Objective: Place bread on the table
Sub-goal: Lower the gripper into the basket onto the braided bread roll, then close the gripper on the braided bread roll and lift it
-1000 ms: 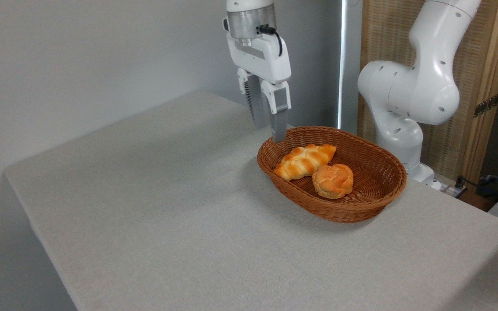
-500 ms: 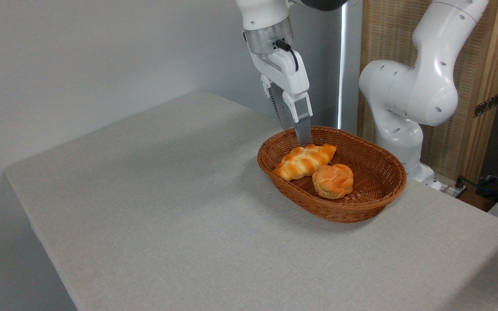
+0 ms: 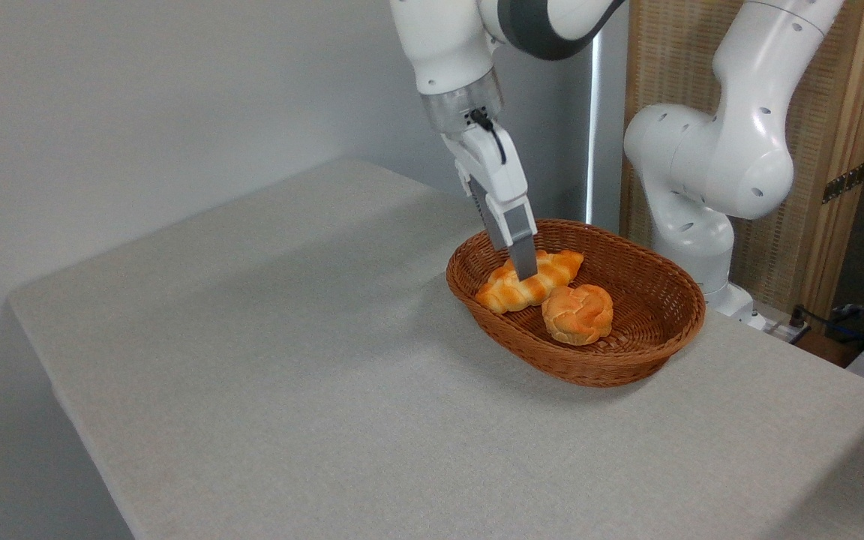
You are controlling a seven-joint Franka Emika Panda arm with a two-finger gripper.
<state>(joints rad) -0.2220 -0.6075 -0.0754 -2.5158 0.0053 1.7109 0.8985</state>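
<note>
I am holding the gripper (image 3: 523,271) tilted, tips down at the middle of the bread (image 3: 528,281) | the jaws are wide apart | bread is lying in the basket (image 3: 627,360) beside a round bun (image 3: 577,313) | basket is sitting on the counter (image 3: 289,375)

Robot lab, arm (image 3: 709,150), cloth-covered table (image 3: 289,375), bare wall (image 3: 139,97)

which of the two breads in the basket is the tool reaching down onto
The long braided bread, lying on the left side of the basket. The tool is down over its middle; the round knotted bun sits to the right, clear of the tool.
</note>
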